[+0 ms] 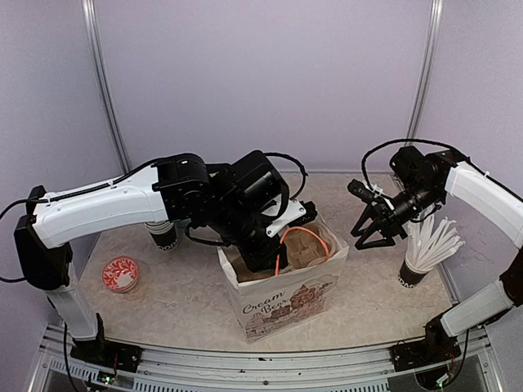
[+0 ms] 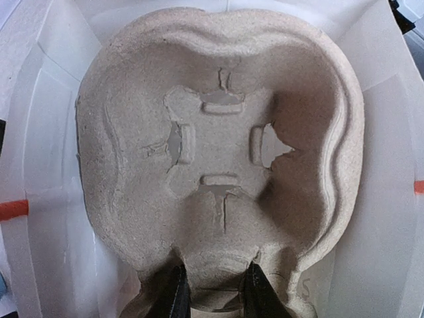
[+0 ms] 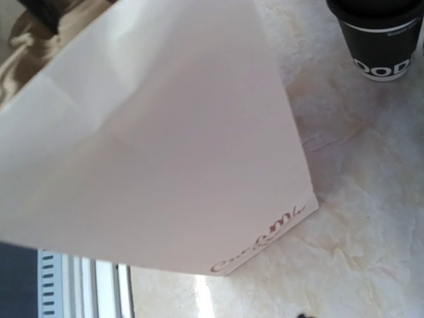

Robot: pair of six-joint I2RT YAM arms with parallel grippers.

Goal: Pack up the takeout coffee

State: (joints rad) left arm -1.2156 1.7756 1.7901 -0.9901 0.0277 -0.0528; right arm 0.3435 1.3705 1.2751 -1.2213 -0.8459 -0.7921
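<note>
1. my left gripper (image 2: 217, 299) is clenched on the middle bridge of the pulp tray (image 2: 218, 132), seating it inside the paper bag (image 1: 286, 298).
2. my right gripper (image 1: 377, 229) hangs spread beside the bag, holding nothing.
3. a lidded coffee cup (image 1: 166, 238) waits on the table (image 1: 188, 302) left of the bag, not yet packed.
4. next, i think: let the tray go flat, then fetch that cup.

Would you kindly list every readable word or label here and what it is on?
"Cream": front of the paper bag; the script word below is too blurred.
"OOD": partial, on the lidded black cup; rest cut off.
Lettering on the cup of white straws: too small to read.
</note>
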